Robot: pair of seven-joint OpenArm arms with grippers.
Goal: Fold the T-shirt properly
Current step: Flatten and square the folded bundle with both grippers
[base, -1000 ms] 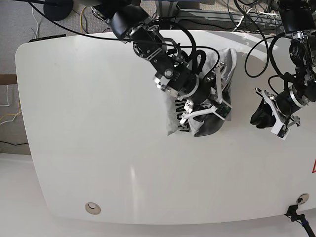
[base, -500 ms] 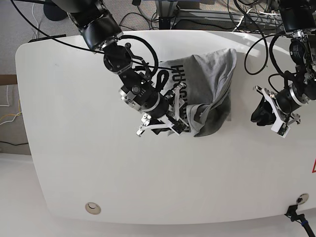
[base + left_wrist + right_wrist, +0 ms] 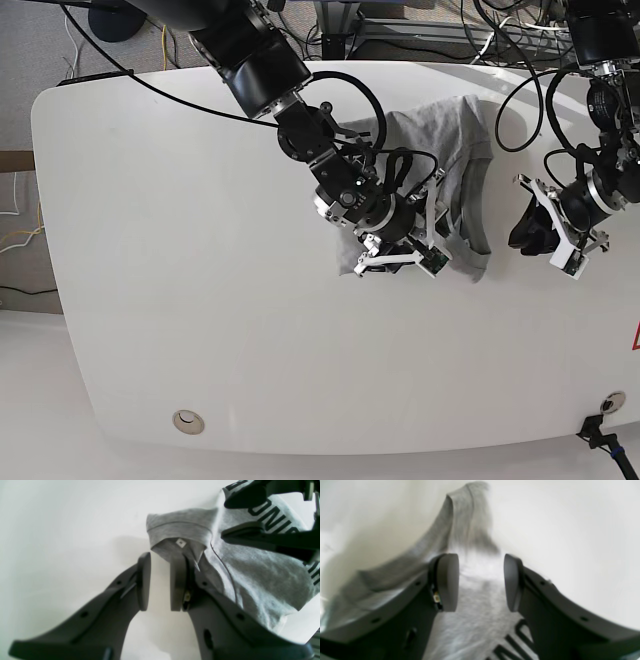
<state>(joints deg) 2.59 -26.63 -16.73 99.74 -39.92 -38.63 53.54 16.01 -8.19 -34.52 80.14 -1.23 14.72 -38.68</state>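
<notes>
Evidently the T-shirt is only part-way folded, by my judgement. Nearest in the left wrist view, the left gripper stands open in the lower middle, with no cloth between its fingers. Nearest in the right wrist view, the right gripper is parted too, over grey fabric that it does not appear to be pinching.

Beyond them lies the heather-grey T-shirt, upper centre of the base view and partly under the right arm. It makes a compact bundle, but its outline is uneven. A stitched flap stands up loosely near the centre of the left wrist frame. What seems left is to lay that flap down, square the edges and smooth the creases.

Farthest off, the white tabletop shows how the bundle sits as a whole, which only the base view gives. There the right arm hides much of the cloth and no lettering can be read; the left wrist view shows black block capitals at upper right, and the right wrist view catches some blurred ones at lower right.
</notes>
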